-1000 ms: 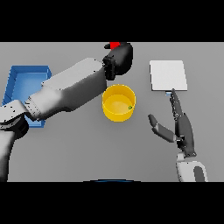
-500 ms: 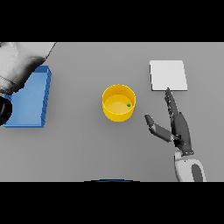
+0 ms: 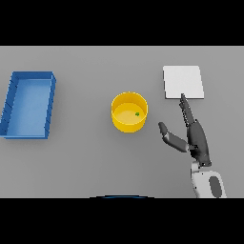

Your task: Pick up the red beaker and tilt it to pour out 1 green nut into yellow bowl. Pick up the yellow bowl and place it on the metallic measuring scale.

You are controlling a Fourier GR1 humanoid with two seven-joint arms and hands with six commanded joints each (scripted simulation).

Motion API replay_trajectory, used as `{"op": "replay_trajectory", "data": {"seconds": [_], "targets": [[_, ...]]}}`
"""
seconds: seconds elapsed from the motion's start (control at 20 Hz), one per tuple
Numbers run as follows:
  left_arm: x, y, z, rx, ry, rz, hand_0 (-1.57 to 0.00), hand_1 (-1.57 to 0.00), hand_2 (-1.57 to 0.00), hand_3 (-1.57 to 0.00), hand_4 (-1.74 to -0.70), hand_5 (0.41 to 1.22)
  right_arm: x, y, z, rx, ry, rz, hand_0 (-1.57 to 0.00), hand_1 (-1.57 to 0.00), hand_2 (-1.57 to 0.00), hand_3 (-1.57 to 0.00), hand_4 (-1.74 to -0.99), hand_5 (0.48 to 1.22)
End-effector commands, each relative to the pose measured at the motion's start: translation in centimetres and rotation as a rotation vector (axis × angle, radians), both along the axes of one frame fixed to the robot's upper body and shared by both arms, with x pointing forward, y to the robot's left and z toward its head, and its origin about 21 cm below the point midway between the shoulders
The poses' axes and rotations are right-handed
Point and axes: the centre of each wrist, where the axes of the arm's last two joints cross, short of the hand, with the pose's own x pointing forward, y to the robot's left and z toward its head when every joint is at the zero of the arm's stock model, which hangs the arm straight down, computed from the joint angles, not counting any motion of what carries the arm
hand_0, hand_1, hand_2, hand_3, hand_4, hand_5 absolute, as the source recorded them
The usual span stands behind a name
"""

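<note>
Yellow round bowl (image 3: 129, 112): stands upright on the grey counter (image 3: 86, 157), the landmark for everything below; untouched by any hand.
Green nut (image 3: 137, 114): one small green speck lies inside the bowl, toward its right wall, so the pour looks finished, judging by the contents.
Metallic measuring scale (image 3: 183, 82): a pale flat square plate to the upper right of the bowl, apart from it, nothing on it.
Blue rectangular tray (image 3: 28, 105): well to the left of the bowl, nothing visible in it.
Red beaker: not visible anywhere in the head view.
Right hand (image 3: 195, 138): to the lower right of the bowl, near it but not touching; the long fingers (image 3: 185, 107) are straight and point toward the scale, the thumb is spread out toward the bowl. It holds nothing.
Left hand: out of view.
Step in hand: probably the reach for the bowl, with the lift onto the scale not yet done.
Risk, tipping: a grasp on only the near rim could tilt the bowl, and the loose nut would roll out.
Risk, pushing: straight fingers meeting the wall before closing could slide the bowl leftward, away from the scale.
Risk, placing: a bowl set down off-centre could overhang the plate's edge and slip off.
</note>
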Motion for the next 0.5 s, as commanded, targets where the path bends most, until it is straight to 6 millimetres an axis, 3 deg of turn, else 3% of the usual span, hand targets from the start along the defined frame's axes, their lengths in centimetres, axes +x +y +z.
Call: {"op": "replay_trajectory", "data": {"seconds": [0.0, 0.3, 0.45], "targets": [[-0.3, 1.2, -1.6, -0.024, -0.015, 0.046, -1.57, -1.57, -1.57, -1.56, -1.74, 1.221, -0.1, -0.2, -0.1, -0.015, 0.002, 0.009, 0.0, 0.0, 0.0, 0.0, -1.138, 0.626], [-2.4, 5.3, -8.6, -0.339, -0.011, 0.291, -1.57, -1.57, -1.57, -1.57, -1.74, 1.221, 0.1, -0.5, -0.2, -0.008, 0.018, 0.021, 0.0, 0.0, 0.0, 0.0, -1.129, 0.659], [-4.7, 5.8, -13.2, -0.411, 0.013, 0.33, -1.57, -1.57, -1.57, -1.57, -1.74, 1.221, -0.2, -0.5, -0.4, -0.002, 0.002, 0.027, 0.0, 0.0, 0.0, 0.0, -1.141, 0.673]]}}
